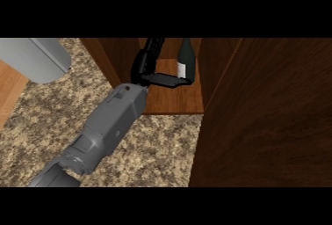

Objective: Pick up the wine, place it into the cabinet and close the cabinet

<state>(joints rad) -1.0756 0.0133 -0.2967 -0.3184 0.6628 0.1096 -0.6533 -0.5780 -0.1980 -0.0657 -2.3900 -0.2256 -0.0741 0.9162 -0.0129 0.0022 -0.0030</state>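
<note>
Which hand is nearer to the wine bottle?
The left. The left hand is inside the cabinet, with its thumb against the wine bottle. The right hand is out of view.

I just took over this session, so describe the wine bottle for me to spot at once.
Find the dark wooden cabinet on the right; the wine bottle stands on its lighter shelf. It's the only dark green thing with a white label.
</note>
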